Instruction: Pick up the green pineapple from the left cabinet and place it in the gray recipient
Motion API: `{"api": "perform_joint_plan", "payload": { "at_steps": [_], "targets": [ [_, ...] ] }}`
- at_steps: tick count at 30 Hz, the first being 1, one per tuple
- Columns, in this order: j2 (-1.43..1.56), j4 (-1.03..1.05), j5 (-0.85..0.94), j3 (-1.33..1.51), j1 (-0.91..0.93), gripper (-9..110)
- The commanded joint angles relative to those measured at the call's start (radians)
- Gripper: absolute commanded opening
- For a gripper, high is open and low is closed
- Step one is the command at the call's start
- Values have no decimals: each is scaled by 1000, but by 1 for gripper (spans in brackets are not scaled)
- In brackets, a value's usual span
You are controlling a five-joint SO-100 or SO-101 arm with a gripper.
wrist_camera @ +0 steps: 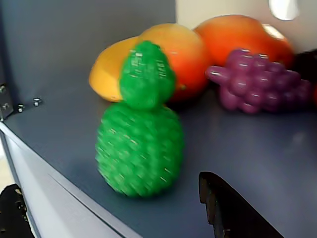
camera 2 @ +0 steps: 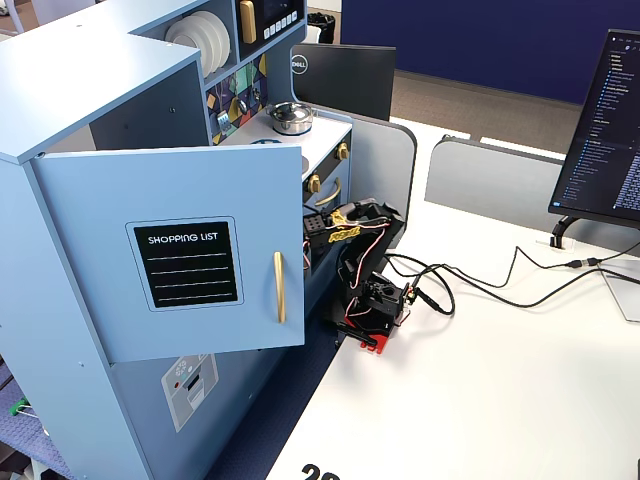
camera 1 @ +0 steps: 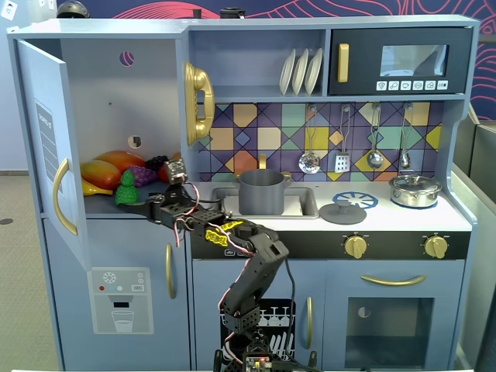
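Note:
The green pineapple [camera 1: 126,188] stands upright at the front edge of the left cabinet [camera 1: 101,93], whose door [camera 1: 45,132] is swung open. In the wrist view the pineapple [wrist_camera: 140,144] is close ahead, slightly blurred. My gripper [wrist_camera: 109,183] is open and empty. One black finger [wrist_camera: 233,208] shows low on the right of the fruit, and the other [wrist_camera: 11,210] is at the lower left, outside the cabinet floor's edge. Seen from the front, the gripper [camera 1: 133,206] is just to the right of the pineapple. The gray recipient [camera 1: 261,191] stands in the sink.
An orange-yellow mango [wrist_camera: 163,54] and a purple grape bunch [wrist_camera: 257,82] lie behind the pineapple. A flat gray lid [camera 1: 342,211] and a shiny silver lidded pot [camera 1: 416,190] sit on the counter. From the side, the open door [camera 2: 180,250] hides the cabinet interior and the gripper.

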State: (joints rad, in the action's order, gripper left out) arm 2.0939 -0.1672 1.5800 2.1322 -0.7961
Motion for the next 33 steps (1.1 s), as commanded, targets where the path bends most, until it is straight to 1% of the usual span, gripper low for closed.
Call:
{"api": "perform_joint_plan", "payload": {
  "at_steps": [1,9,17,23,25,27,29,31,33],
  "targets": [
    [-63,-46,-3,-127,-18,40],
    [-218,-52,-11,-270,-2,40],
    [-316,-43,-17,-353,9,39],
    [-394,-28,-9,-443,6,37],
    [-423,-11,18,-480,3,32],
    [-445,6,41,-512,-2,25],
    [-449,17,81,-523,-9,14],
    [-436,51,172,-523,-17,0],
    [-407,69,173,-518,-25,0]
  ]
}}
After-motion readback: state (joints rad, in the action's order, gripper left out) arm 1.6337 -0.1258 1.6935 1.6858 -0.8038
